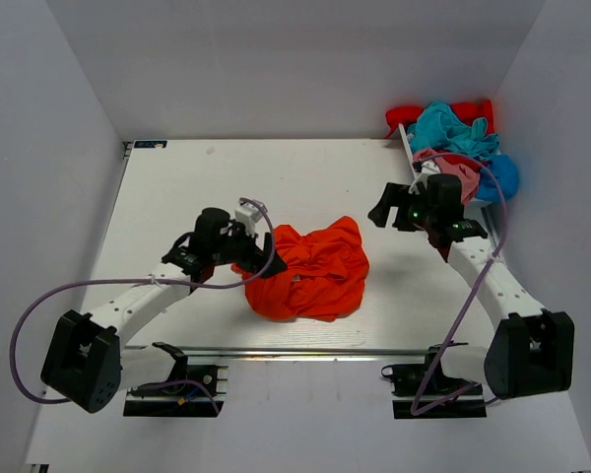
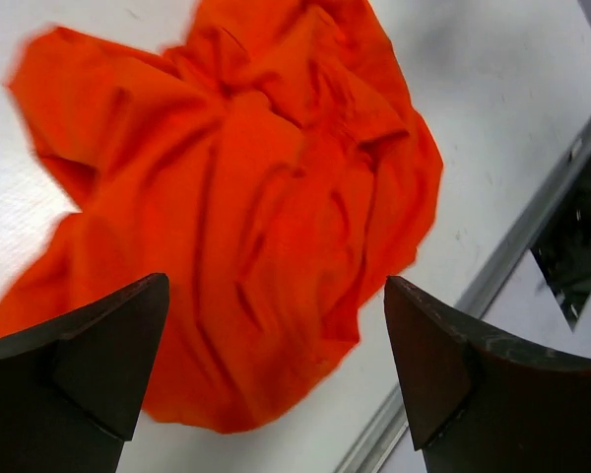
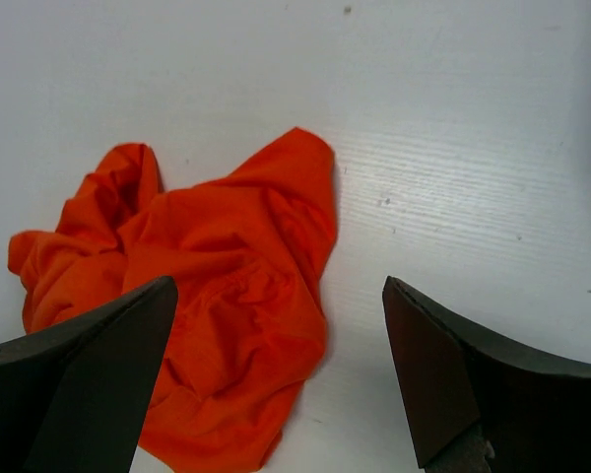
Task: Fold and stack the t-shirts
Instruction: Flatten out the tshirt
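1. At the middle of the desk [image 1: 177, 187] lies the orange-red t-shirt [image 1: 315, 271], crumpled into a loose, unfolded heap.
2. At the shirt's left edge, the left jaws, carried by the left arm [image 1: 138, 301], stand spread wide over the cloth and grip nothing.
3. To the shirt's right and apart from it, the right jaws on the right arm [image 1: 492, 281] hover above the bare desk, also wide open and empty.
4. At the far right corner, the other t-shirts [image 1: 458, 138], teal, pink, red and blue, lie bundled together in a pile.
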Robot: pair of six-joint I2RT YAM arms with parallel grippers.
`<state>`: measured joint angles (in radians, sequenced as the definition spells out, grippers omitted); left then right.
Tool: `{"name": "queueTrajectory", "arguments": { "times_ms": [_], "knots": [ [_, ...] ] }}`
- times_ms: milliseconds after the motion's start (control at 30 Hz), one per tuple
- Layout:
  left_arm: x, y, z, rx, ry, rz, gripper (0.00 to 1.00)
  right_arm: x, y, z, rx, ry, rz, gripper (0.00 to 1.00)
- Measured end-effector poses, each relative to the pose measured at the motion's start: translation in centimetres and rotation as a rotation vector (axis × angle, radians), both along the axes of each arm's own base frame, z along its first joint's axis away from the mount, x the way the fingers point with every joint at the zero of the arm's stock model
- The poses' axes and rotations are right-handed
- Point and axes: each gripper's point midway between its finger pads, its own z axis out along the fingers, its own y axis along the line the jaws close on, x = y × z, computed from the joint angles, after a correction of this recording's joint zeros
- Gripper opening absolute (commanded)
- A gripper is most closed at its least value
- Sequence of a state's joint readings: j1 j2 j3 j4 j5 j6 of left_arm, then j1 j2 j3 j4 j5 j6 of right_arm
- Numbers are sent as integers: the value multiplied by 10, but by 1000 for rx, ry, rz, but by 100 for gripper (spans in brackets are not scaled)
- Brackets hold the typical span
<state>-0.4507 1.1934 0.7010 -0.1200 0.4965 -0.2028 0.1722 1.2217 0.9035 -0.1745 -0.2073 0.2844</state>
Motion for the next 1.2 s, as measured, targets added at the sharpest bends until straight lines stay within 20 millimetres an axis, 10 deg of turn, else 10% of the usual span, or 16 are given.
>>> {"name": "queueTrajectory", "arguments": {
  "times_ms": [600,700,900,1200],
  "knots": [
    [-75,6,-116,479,295,75,79,-26,23,-89,-148,282,40,84],
    [-74,3,-115,479,284,91,68,-33,26,-96,-154,303,47,82],
    [-73,-4,-115,457,286,109,3,-37,31,-113,-163,340,56,76],
    [-68,-9,-68,337,188,126,0,-39,48,-137,-161,355,110,43]
  ]
}}
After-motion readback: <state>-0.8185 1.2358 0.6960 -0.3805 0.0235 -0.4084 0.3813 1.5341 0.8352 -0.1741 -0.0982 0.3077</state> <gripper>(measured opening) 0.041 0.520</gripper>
